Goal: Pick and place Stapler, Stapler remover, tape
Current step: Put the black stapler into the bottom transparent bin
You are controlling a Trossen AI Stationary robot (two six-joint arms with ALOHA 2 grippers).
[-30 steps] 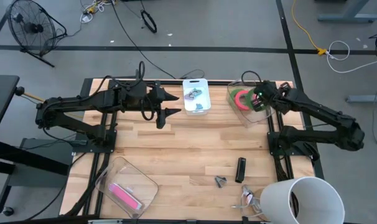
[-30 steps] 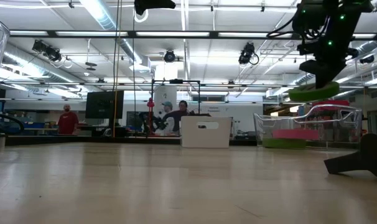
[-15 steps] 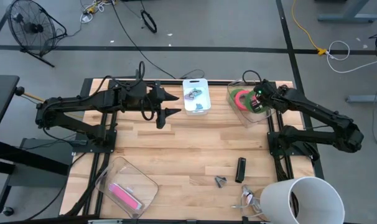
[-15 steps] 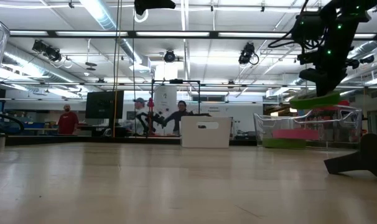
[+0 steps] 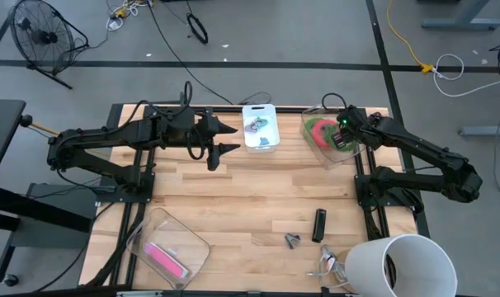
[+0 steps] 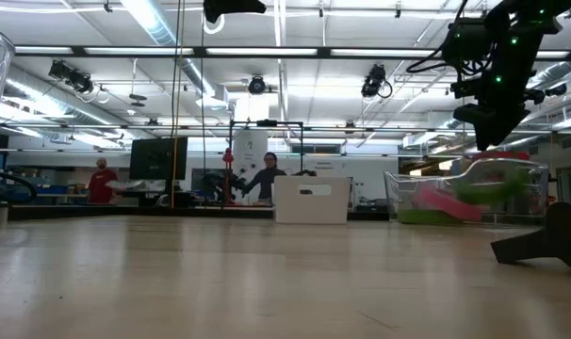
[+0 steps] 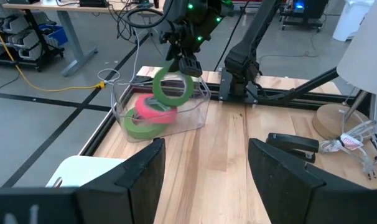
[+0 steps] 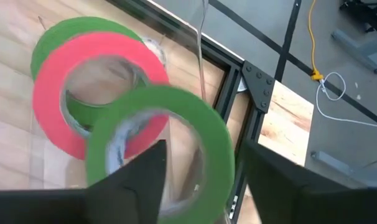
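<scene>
My right gripper (image 5: 343, 134) hangs open over the clear bin (image 5: 326, 153) at the table's far right; it also shows in the low view (image 6: 494, 127). A green tape roll (image 8: 167, 134) is below its fingers, loose and tilted inside the bin (image 6: 488, 188). A red roll (image 8: 95, 74) leans tilted on another green roll (image 8: 48, 43) on the bin's floor. My left gripper (image 5: 228, 138) waits open and empty above the far middle of the table. The black stapler (image 5: 318, 223) and the stapler remover (image 5: 292, 240) lie on the table near the front.
A white bin (image 5: 260, 128) with small metal items stands at the far middle. A clear tray (image 5: 167, 246) holding a pink thing sits at the front left. A white lampshade (image 5: 398, 264) and a cable (image 5: 328, 264) are at the front right. People stand in the room behind.
My right gripper has let go of the green tape roll. The roll was level at finger height above the bin's rim; it has fallen into the clear bin and now sits tilted against the red roll.
</scene>
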